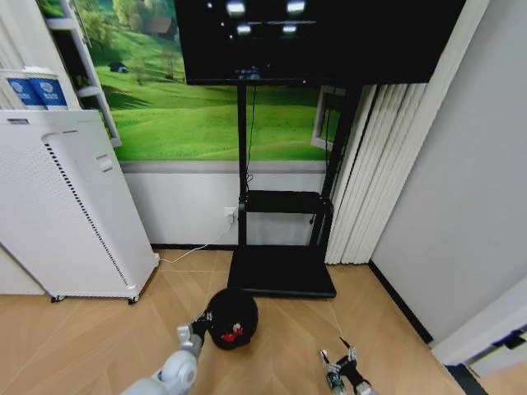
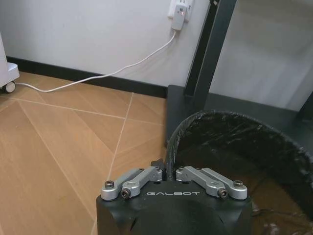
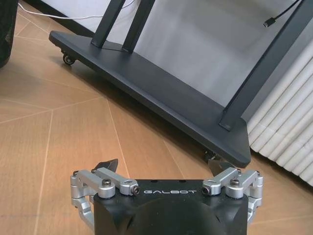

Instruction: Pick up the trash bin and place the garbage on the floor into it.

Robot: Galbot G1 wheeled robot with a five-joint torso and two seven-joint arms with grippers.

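The small round black trash bin (image 1: 231, 318) with its crinkled black bag lining stands on the light brown herringbone wood floor (image 1: 99, 337), just in front of the flat black wheeled base of the TV stand (image 1: 282, 271). Looking down from the head camera, a red-and-white piece of garbage (image 1: 232, 333) lies inside the bin.

The left gripper (image 1: 198, 327) is at the bin's left rim. In the left wrist view its fingers (image 2: 157, 164) are drawn together on the thin bagged edge of the bin (image 2: 234, 147), pinching the rim between them. The bin's far side sits close to the stand's base (image 2: 220, 110), with little room between them there; on the robot's left side the floor (image 2: 63, 142) is open up to the wall, crossed only by a white power cable (image 2: 98, 76) running to a wall socket.

The right gripper (image 1: 339, 352) hangs low over the floor to the right of the bin, well apart from it. Its fingers (image 3: 108, 165) are spread apart and hold nothing. Ahead of it, in the right wrist view, the stand's base (image 3: 161, 93) runs diagonally with a caster at its corner, and white pleated curtains (image 3: 288, 127) close off the space beyond. Bare floor planks (image 3: 58, 127) lie between this gripper and the base.

A tall white perforated cabinet (image 1: 66, 206) on casters stands at the far left, well apart from the bin.
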